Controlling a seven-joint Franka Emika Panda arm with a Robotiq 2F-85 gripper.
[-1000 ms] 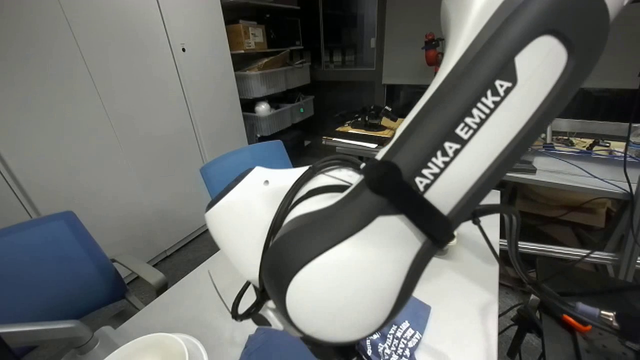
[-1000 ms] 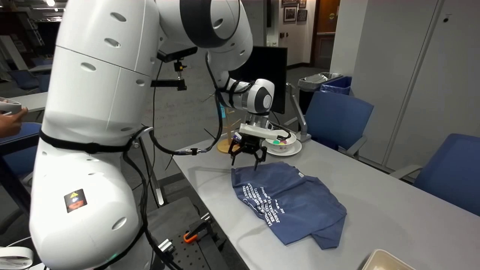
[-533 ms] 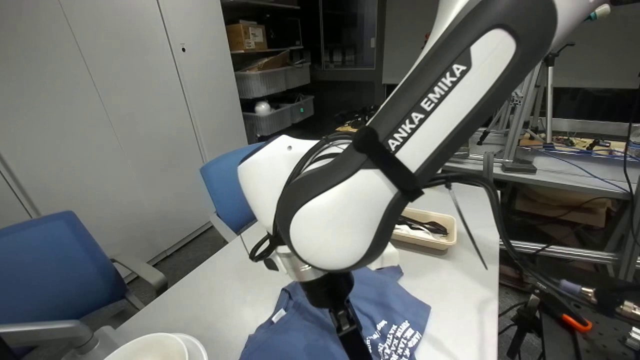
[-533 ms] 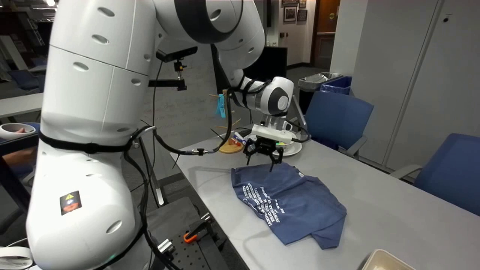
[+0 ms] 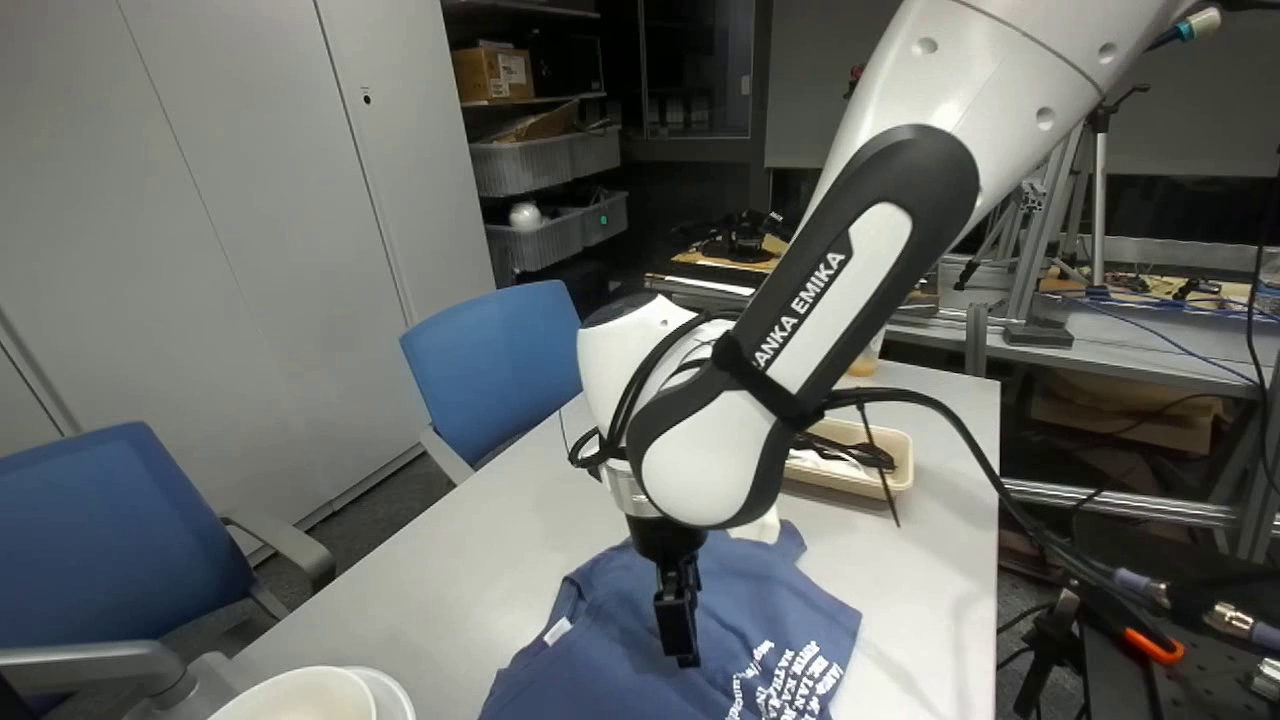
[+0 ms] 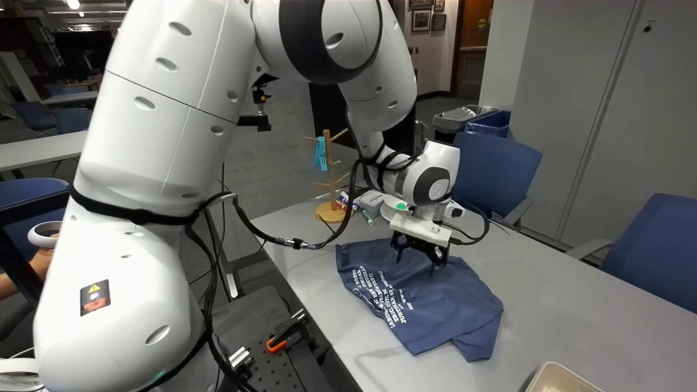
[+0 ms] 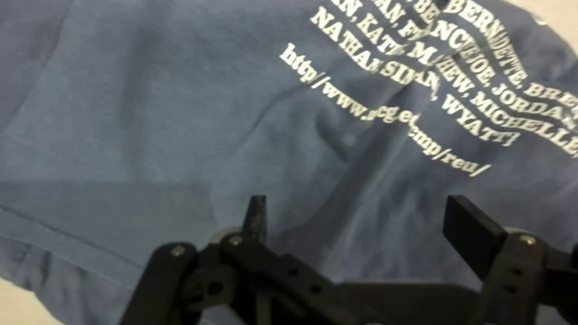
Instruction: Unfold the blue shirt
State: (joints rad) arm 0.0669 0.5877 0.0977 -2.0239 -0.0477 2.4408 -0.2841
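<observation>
My hand (image 7: 356, 214) is spread over the shirt (image 6: 441, 305), which lies fairly flat on the bench (image 6: 566, 305); doubled cloth, I judge, needs opening.

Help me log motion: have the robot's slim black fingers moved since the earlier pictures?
Yes: in an exterior view, the black fingers shifted right in frame, away from the brown wooden peg stand.

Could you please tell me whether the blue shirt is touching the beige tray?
Apart: an exterior view plainly shows a strip of tabletop between the blue shirt and the beige tray.
</observation>
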